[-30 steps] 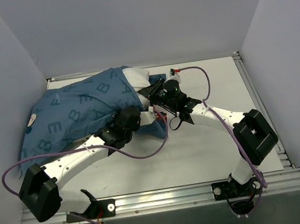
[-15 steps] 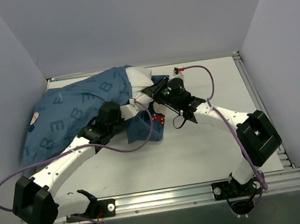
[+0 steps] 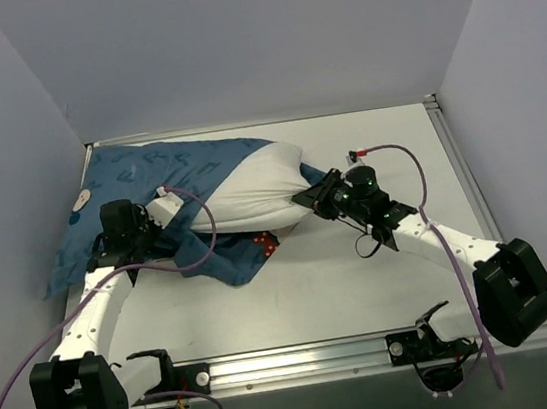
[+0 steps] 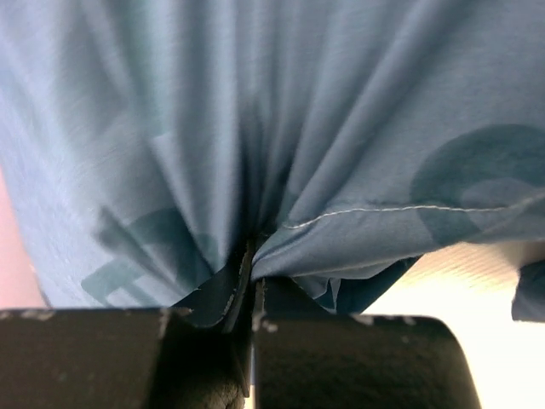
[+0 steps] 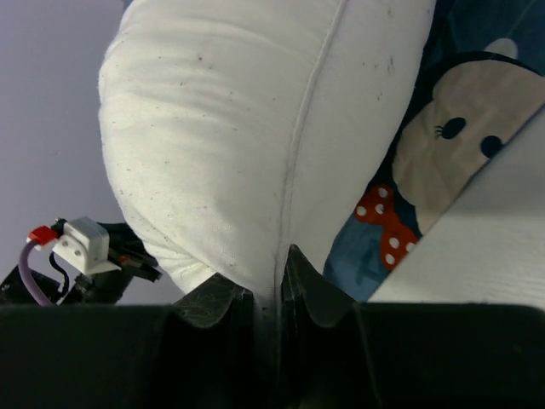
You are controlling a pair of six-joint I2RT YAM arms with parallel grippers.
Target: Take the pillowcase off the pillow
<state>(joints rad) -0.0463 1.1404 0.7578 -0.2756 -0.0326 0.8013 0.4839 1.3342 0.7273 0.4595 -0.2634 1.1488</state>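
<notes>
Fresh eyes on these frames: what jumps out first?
The white pillow lies half out of the blue printed pillowcase near the middle of the table. The left gripper, jaws shut, pinches bunched pillowcase fabric. The right gripper, jaws shut, clamps the pillow's bare end near the table's middle.

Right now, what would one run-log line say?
left claw: shut on pillowcase | right claw: shut on pillow | pillow: partly out of pillowcase
</notes>
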